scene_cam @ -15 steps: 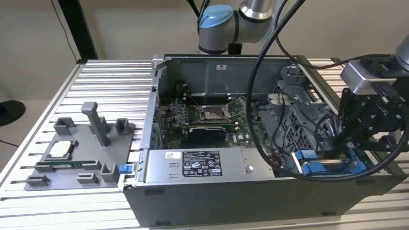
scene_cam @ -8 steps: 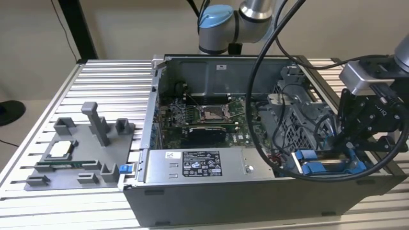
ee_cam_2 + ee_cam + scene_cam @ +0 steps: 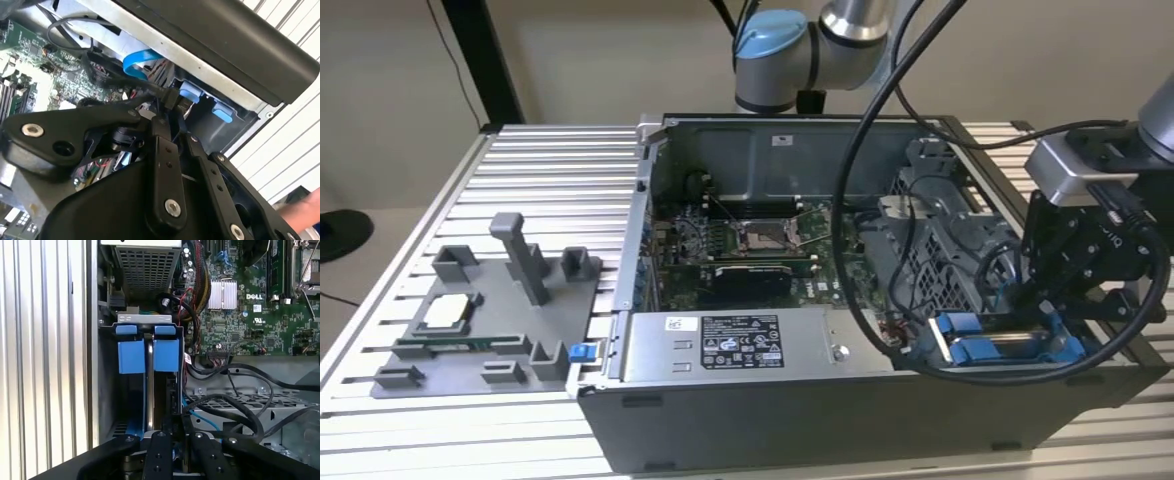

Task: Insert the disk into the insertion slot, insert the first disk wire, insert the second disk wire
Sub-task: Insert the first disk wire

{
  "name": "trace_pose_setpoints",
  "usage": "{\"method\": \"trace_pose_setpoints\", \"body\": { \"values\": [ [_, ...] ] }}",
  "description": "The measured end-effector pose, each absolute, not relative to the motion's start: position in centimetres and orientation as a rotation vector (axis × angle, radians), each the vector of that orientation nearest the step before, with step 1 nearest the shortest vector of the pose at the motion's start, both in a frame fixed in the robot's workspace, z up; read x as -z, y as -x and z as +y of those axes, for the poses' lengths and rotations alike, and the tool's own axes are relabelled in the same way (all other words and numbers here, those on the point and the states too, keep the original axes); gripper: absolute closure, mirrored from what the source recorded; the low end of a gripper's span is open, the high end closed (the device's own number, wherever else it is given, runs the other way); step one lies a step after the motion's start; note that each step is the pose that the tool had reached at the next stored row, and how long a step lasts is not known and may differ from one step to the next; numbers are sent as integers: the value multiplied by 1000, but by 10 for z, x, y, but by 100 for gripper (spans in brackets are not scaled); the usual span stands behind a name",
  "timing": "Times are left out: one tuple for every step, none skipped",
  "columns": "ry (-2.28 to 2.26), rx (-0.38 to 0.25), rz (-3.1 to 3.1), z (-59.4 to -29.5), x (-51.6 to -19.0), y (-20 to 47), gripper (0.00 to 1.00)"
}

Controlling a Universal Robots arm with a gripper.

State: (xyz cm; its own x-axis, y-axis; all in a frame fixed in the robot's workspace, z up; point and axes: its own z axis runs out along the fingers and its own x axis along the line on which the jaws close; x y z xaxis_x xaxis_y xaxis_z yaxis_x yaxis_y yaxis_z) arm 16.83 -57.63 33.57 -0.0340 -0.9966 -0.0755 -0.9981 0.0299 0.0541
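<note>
Where my claw (image 3: 169, 107) sits: just over disk (image 3: 1007, 345) in slot (image 3: 107, 365)
Grip: pinched on black wire (image 3: 145, 86)
Beside: cage (image 3: 941, 255), cables (image 3: 250, 417)

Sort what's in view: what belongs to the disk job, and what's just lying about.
Job: gripper, insertion slot, black wire at the gripper.
Lying about: grey fixture tray, power supply box, motherboard, perforated cage.

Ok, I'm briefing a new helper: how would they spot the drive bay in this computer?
Find the open computer case on the slatted table. At its near corner on the exterior view's right, beside the perforated metal cage, sits the drive bay. Bright blue clips set it apart from the grey parts around it.
</note>
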Motion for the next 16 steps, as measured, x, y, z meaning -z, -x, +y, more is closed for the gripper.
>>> {"method": "trace_pose_setpoints", "body": {
  "values": [
    [2172, -142, 2243, -576, -335, -168, 100],
    [2172, -141, 2243, -576, -334, -168, 100],
    [2172, -141, 2243, -576, -333, -168, 100],
    [2172, -142, 2243, -576, -333, -168, 100],
    [2172, -142, 2243, -576, -332, -168, 100],
    [2172, -143, 2242, -576, -331, -168, 100],
    [2172, -142, 2243, -576, -330, -168, 100],
    [2172, -142, 2243, -576, -330, -168, 100],
    [2172, -143, 2243, -576, -330, -168, 100],
    [2172, -143, 2242, -576, -330, -168, 100],
    [2172, -143, 2242, -576, -330, -168, 100],
    [2171, -144, 2242, -576, -329, -168, 100],
    [2171, -145, 2241, -576, -329, -168, 100],
    [2171, -144, 2242, -576, -329, -168, 100],
    [2171, -144, 2242, -576, -331, -168, 100],
    [2172, -144, 2243, -576, -333, -168, 100]
  ]
}}
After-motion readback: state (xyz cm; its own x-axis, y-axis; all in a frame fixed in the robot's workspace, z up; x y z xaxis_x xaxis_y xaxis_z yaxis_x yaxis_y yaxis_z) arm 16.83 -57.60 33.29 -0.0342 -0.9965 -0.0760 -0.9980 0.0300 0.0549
